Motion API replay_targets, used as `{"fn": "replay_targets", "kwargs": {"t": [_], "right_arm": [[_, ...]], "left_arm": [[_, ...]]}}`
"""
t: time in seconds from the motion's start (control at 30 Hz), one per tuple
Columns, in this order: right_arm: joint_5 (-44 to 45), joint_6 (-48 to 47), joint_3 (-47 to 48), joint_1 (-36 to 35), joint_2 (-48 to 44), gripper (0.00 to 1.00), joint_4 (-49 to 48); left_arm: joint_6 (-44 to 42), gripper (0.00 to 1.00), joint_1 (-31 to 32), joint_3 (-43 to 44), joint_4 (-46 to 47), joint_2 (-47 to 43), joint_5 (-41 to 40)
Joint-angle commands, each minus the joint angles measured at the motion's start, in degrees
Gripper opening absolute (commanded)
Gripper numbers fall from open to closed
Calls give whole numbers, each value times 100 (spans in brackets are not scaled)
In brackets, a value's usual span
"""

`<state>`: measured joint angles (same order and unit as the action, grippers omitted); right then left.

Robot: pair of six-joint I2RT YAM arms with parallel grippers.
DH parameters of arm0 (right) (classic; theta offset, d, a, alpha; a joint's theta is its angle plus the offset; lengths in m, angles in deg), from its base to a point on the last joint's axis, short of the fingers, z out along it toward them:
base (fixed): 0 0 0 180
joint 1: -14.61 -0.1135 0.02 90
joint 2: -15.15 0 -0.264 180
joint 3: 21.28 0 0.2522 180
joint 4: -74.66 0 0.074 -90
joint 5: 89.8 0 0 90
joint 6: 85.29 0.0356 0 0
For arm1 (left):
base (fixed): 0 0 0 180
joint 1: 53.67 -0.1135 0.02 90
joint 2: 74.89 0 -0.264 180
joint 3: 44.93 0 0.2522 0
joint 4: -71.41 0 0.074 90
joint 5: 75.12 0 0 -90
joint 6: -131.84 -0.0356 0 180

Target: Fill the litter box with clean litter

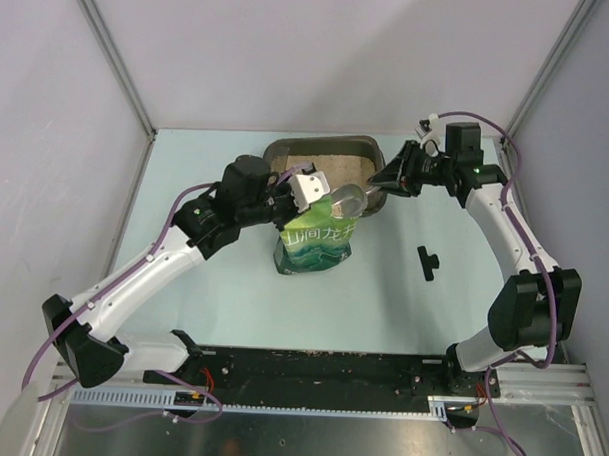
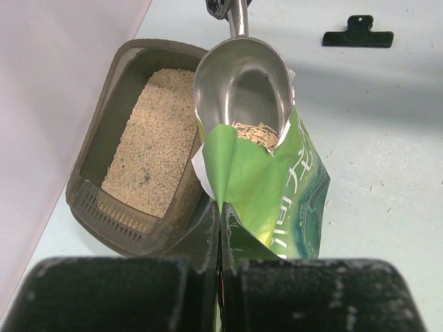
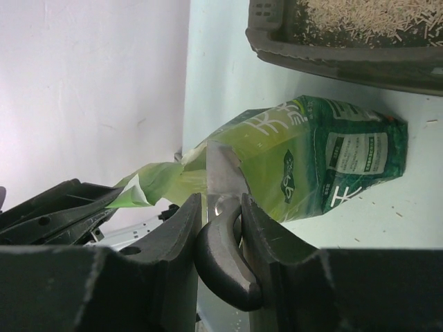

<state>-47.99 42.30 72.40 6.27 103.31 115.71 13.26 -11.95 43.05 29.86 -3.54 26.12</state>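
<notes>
A pale blue-green desk (image 1: 232,286), seen from above, with white walls on both sides. The litter box (image 1: 372,148), a shallow dark tray, sits at the far edge of the desk. The clean litter (image 2: 156,145), beige and grainy, covers most of its floor.

Just in front of the box a green bag (image 1: 317,246) stands upright on the desk with its torn top open upwards. A silver metal scoop (image 2: 242,83) has its bowl at the bag's mouth, between bag and box, with a small heap of beige grains at its lower end.

The left gripper (image 2: 220,266) has its jaws pinched together on the bag's upper edge, holding the mouth up. The right gripper (image 3: 221,207) reaches in from the box's right side. Its jaws are clamped on the scoop's handle.

A black clip (image 1: 427,260) lies alone on the desk, well to the right of the bag. A few stray grains dot the desk near the bag.

The bag carries large white Chinese-style characters and a white label panel; the print is too small to read.
</notes>
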Motion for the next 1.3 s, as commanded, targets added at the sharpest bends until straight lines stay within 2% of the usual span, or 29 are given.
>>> {"fn": "replay_targets", "kwargs": {"t": [0.0, 0.23, 0.63, 0.93, 1.27], "right_arm": [[723, -445, 516, 69, -247, 0, 128], [-111, 135, 322, 209, -255, 0, -522], [11, -225, 463, 306, -396, 0, -49], [72, -972, 902, 403, -317, 0, 567], [-349, -648, 551, 631, -220, 0, 348]], "left_arm": [[-139, 0, 21, 436, 186, -306, -61], [-148, 0, 21, 462, 186, -236, -35], [-201, 0, 21, 392, 186, -306, -61], [-148, 0, 21, 410, 204, -420, 35], [-174, 0, 30, 216, 230, -587, 1]]}}
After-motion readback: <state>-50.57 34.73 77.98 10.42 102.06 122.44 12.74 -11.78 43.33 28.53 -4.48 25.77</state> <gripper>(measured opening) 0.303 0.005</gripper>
